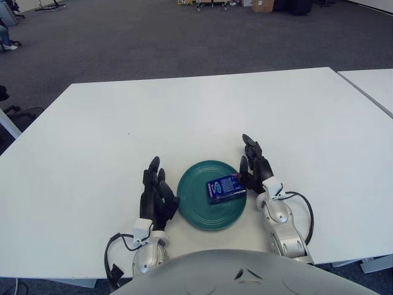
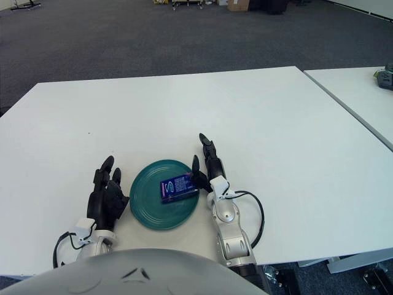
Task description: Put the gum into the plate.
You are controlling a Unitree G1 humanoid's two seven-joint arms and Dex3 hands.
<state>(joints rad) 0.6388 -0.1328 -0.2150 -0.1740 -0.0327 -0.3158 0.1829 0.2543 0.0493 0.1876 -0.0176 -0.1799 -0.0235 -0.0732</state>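
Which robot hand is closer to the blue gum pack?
Right. The right hand is at the gum pack's right edge, by the plate. The left hand is beyond the plate's left rim.

White table (image 1: 202,104) with a teal plate (image 1: 198,212) near its front edge.

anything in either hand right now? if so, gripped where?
Nothing is held. The gum lies on the plate. The right hand, fingers open, shows at the pack's right end; contact cannot be told. The left hand shows beside the plate's left rim, fingers relaxed.
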